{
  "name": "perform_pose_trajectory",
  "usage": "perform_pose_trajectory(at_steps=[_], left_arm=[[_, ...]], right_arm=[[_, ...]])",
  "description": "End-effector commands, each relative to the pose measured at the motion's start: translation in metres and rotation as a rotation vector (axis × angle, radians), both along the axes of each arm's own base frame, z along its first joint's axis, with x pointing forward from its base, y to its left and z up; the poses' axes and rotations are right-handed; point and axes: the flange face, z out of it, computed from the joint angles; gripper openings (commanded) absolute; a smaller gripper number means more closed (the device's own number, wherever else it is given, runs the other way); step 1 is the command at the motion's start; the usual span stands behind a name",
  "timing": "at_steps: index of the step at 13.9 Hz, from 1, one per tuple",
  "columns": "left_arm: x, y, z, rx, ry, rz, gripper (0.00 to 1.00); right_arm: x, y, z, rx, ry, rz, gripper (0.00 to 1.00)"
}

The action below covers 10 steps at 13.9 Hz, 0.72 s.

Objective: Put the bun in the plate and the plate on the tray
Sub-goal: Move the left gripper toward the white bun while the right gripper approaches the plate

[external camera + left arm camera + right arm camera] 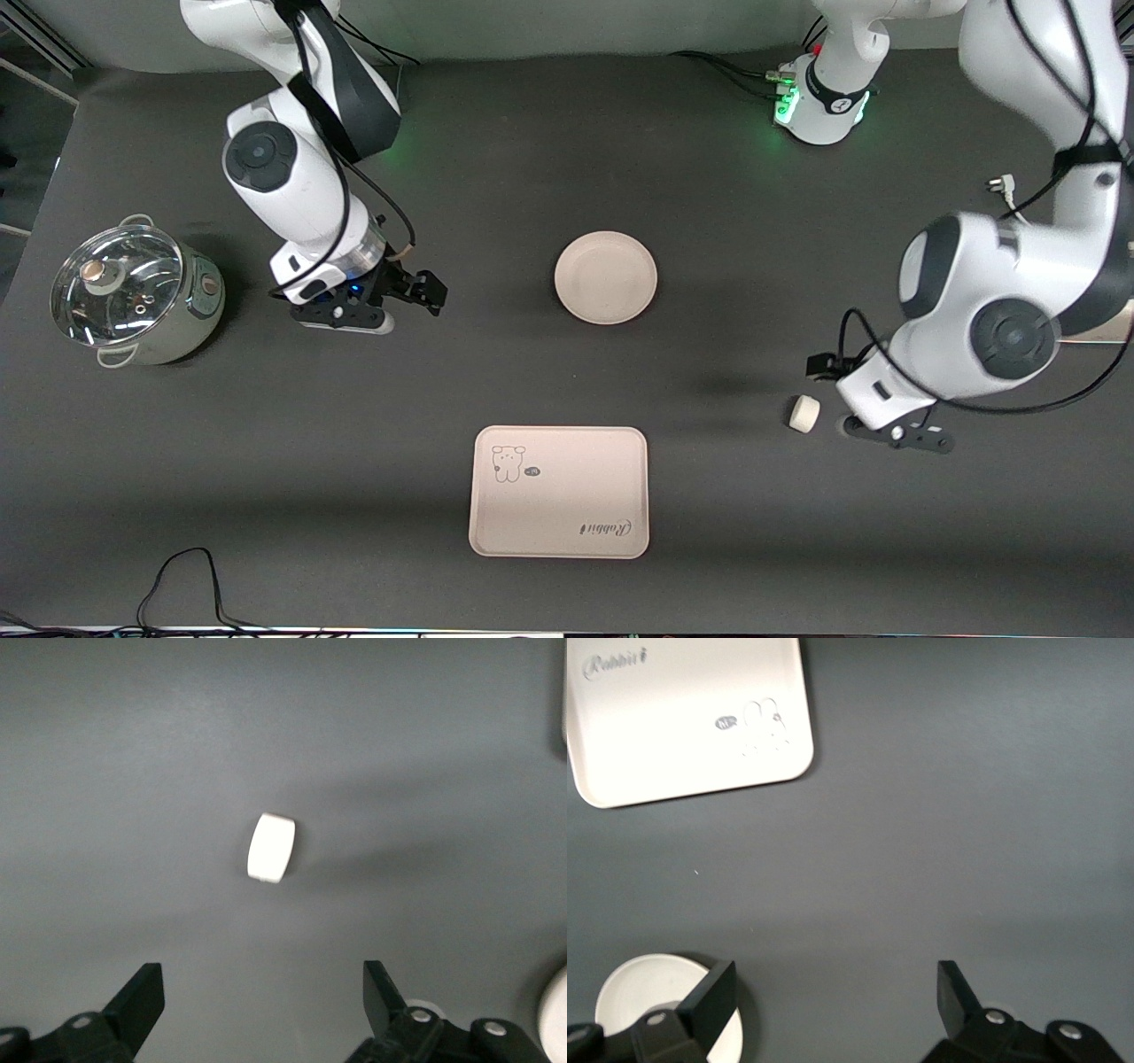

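The bun [804, 414], a small white lump, lies on the dark table toward the left arm's end, and shows in the left wrist view [271, 847] ahead of the fingers. My left gripper [828, 379] hangs open and empty high above the table near the bun, its tips [264, 997] wide apart. The round cream plate [606, 276] lies empty mid-table. The rectangular tray [567, 483] with the bear drawing lies nearer the front camera than the plate. My right gripper [418, 291] is open and empty, high over the table beside the plate. Its wrist view [833, 992] shows the plate [642, 992] and tray [682, 726].
A pale green pot with a glass lid [133, 297] stands at the right arm's end of the table. A black cable [186, 576] loops at the table's front edge. A white plug [1001, 184] lies near the left arm.
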Motion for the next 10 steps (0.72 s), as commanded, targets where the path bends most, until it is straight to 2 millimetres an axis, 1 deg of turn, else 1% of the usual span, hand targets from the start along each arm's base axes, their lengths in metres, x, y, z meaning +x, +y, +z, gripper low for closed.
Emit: perform_pose_trajectory(at_steps=[1, 2, 3, 4, 5, 6, 7, 8, 9, 10], left_arm=[[0.015, -0.001, -0.064, 0.025, -0.004, 0.001, 1.0], [0.015, 0.003, -0.078, 0.037, -0.001, -0.007, 1.0], [0.015, 0.007, -0.086, 0.04, -0.004, -0.017, 1.0], [0.016, 0.009, -0.089, 0.038, -0.005, -0.016, 1.0], [0.015, 0.005, -0.098, 0.04, 0.002, -0.022, 1.0], [0.013, 0.004, -0.113, 0.04, 0.006, -0.028, 1.0], [0.012, 0.004, -0.122, 0.043, -0.012, -0.038, 1.0], [0.009, 0.005, -0.131, 0.061, -0.026, -0.06, 1.0], [0.007, 0.005, -0.135, 0.06, -0.031, -0.063, 1.0], [0.007, 0.008, -0.141, 0.06, -0.034, -0.061, 1.0]], right_arm=[[0.01, 0.023, -0.024, 0.144, 0.008, -0.061, 1.0], [0.015, 0.028, -0.038, 0.209, 0.012, -0.092, 1.0], [0.014, 0.041, -0.054, 0.252, 0.007, -0.093, 1.0], [0.013, 0.051, -0.063, 0.28, -0.008, -0.092, 1.0], [0.015, 0.053, -0.073, 0.298, -0.004, -0.111, 1.0], [0.017, 0.053, -0.085, 0.327, 0.008, -0.136, 1.0], [0.016, 0.056, -0.095, 0.364, 0.012, -0.132, 1.0], [0.015, 0.053, -0.105, 0.412, 0.03, -0.117, 1.0], [0.016, 0.048, -0.11, 0.471, 0.038, -0.095, 1.0], [0.012, 0.043, -0.114, 0.539, 0.044, -0.08, 1.0]])
